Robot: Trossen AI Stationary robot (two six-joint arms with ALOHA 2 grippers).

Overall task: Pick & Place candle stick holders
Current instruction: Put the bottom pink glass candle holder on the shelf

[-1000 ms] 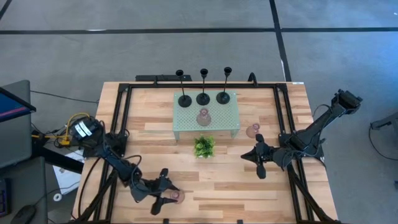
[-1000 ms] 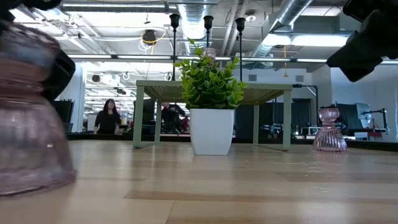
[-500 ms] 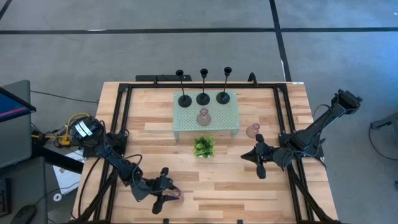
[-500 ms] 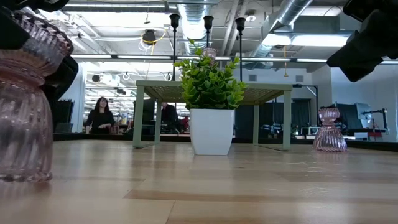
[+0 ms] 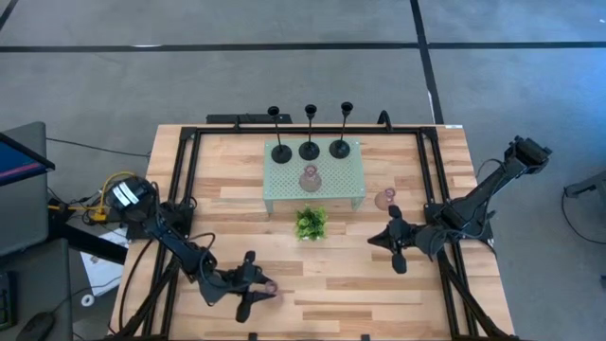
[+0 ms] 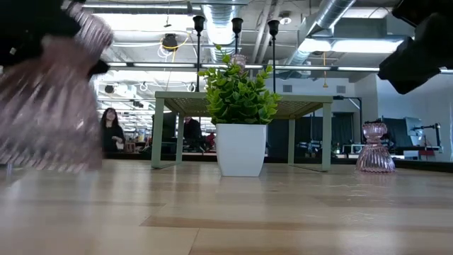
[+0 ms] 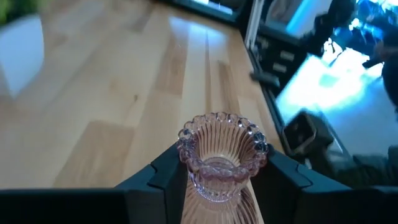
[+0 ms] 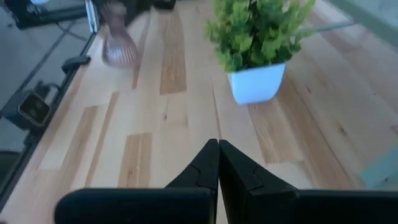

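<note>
Nearest the front edge of the table (image 5: 360, 284), toward its left, my left gripper (image 5: 258, 296) is clamped on a pink glass holder (image 7: 222, 155); my two dark fingers (image 7: 165, 171) press its ribbed sides just under the beaded rim. From table height that holder shows blurred at the left with its base above the wood, so it is lifted clear of the table.

Farther back and to the right, my right gripper (image 5: 390, 240) hovers over the bare wood with its fingers closed together, nothing between them. Just beyond it, on the tabletop, stands a second pink glass holder (image 5: 384, 199), upright and apart from my fingers.

Near the middle of the table sits the small green plant (image 5: 310, 224) in its white pot. Behind it is the mint-green stand (image 5: 350, 175), with a third pink glass holder (image 5: 310, 180) resting on top. Along the stand's far edge three black candle stick holders (image 5: 310, 149) stand upright in a row. Beyond the table, a person (image 6: 110, 131) shows in the room.
</note>
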